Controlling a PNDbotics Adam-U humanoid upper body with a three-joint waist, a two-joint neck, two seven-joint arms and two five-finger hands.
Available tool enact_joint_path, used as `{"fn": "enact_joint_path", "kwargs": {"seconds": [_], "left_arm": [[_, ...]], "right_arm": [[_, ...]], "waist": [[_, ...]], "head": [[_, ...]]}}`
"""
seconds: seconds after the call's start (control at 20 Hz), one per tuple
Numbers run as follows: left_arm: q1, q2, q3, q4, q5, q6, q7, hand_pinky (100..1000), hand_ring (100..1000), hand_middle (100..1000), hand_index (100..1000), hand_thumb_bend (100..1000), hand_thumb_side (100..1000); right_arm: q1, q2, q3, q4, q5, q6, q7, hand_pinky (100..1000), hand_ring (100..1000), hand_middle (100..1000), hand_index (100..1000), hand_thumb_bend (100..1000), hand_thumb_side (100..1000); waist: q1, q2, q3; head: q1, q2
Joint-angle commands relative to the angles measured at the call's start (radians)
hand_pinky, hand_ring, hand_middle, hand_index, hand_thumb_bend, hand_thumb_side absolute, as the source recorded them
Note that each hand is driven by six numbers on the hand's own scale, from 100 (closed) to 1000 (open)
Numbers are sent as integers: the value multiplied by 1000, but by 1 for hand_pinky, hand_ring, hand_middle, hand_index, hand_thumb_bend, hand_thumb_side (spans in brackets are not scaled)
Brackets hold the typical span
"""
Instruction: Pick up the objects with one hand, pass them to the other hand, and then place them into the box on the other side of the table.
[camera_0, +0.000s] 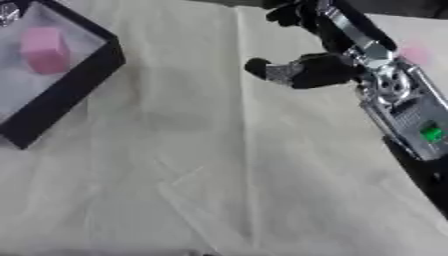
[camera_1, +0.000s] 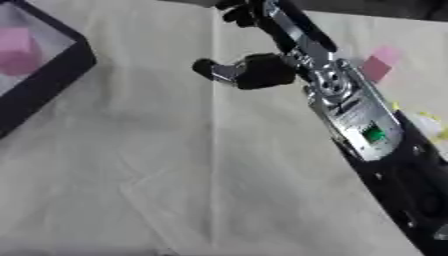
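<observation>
The fingers of our right hand are reaching toward the far edge of the counter, but they are running up into the dark top of the view, so we cannot tell how far they are spread or whether they are closing on anything. Only the thumb is showing clearly, sticking out to the left over the pale cloth with nothing against it.

Nearest to us, our right forearm is coming in from the lower right, silver, with a small green light glowing on it. The cloth in front of us is lying creased.

Further out on the left, a black-walled box is sitting at an angle, and a pink block is resting inside it on the light floor.

On the far right, just beside our wrist, another pink block is lying on the cloth, and something yellow is showing nearer the right edge. We are seeing only a bit of our left hand, at the top left corner.
</observation>
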Motion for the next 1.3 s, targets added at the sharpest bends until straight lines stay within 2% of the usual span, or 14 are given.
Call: {"fn": "enact_joint_path", "kwargs": {"seconds": [0.05, 0.4, 0.45, 0.5, 0.55, 0.6, 0.95, 1.3], "left_arm": [[2, 50, 30, -33, 54, 3, 38, 718, 704, 714, 779, 426, 417], [39, 68, 46, -61, 173, 4, 103, 717, 711, 731, 788, 411, 434], [42, 70, 48, -66, 186, 3, 112, 716, 711, 731, 788, 403, 443], [46, 71, 50, -71, 197, 0, 121, 715, 711, 731, 788, 407, 436], [48, 72, 51, -74, 207, -2, 130, 715, 711, 731, 787, 406, 437], [51, 72, 54, -79, 215, -4, 138, 714, 711, 731, 786, 405, 438], [62, 75, 62, -98, 257, -15, 179, 716, 713, 733, 786, 403, 443], [67, 77, 71, -109, 274, -19, 197, 717, 714, 732, 784, 402, 444]], "right_arm": [[-21, -68, -40, -2, -41, 28, 28, 865, 822, 803, 864, 591, 260], [-30, -176, -124, 38, -66, 55, 95, 869, 835, 820, 867, 605, 283], [-34, -191, -133, 48, -65, 56, 104, 870, 837, 822, 867, 559, 300], [-40, -205, -142, 61, -63, 55, 115, 870, 839, 825, 868, 616, 287], [-45, -216, -149, 73, -61, 52, 125, 871, 841, 828, 868, 503, 318], [-51, -231, -155, 87, -55, 48, 135, 872, 842, 828, 868, 629, 289], [-107, -310, -182, 227, 11, -4, 227, 876, 852, 835, 869, 673, 311], [-155, -352, -207, 387, 95, -85, 318, 884, 871, 850, 874, 665, 339]], "waist": [[9, -23, 0], [11, -21, 3], [12, -20, 4], [13, -20, 5], [13, -19, 6], [14, -18, 7], [20, -13, 18], [24, -6, 29]], "head": [[-7, 8], [-22, 8], [-25, 6], [-29, 2], [-32, -1], [-37, -7], [-70, -43], [-108, -83]]}}
